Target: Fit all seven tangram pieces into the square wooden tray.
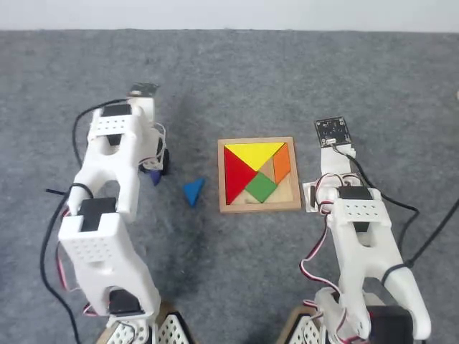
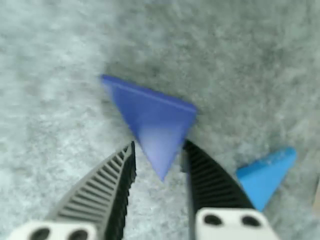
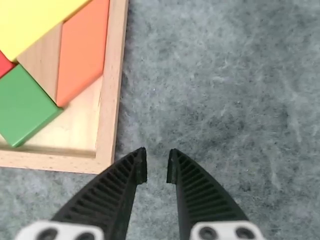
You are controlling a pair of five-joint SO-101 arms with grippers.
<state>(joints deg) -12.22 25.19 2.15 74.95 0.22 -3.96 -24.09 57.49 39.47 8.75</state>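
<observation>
The square wooden tray (image 1: 295, 172) lies in the middle of the grey mat, holding a yellow triangle (image 1: 252, 153), a red triangle (image 1: 235, 175), an orange piece (image 1: 282, 163) and a green square (image 1: 262, 188). Out on the mat to its left, my left gripper (image 2: 158, 145) is part open around the tip of a dark blue triangle (image 2: 152, 112), which also peeks out under the left arm (image 1: 154, 177). A light blue triangle (image 1: 193, 191) (image 2: 265, 175) rests between that gripper and the tray. My right gripper (image 3: 156, 155) is slightly open and empty, just off the tray's near right corner (image 3: 107, 150).
Bare grey mat surrounds the tray on all sides. The right arm (image 1: 358, 229) stands close along the tray's right side, and black cables hang from both arms.
</observation>
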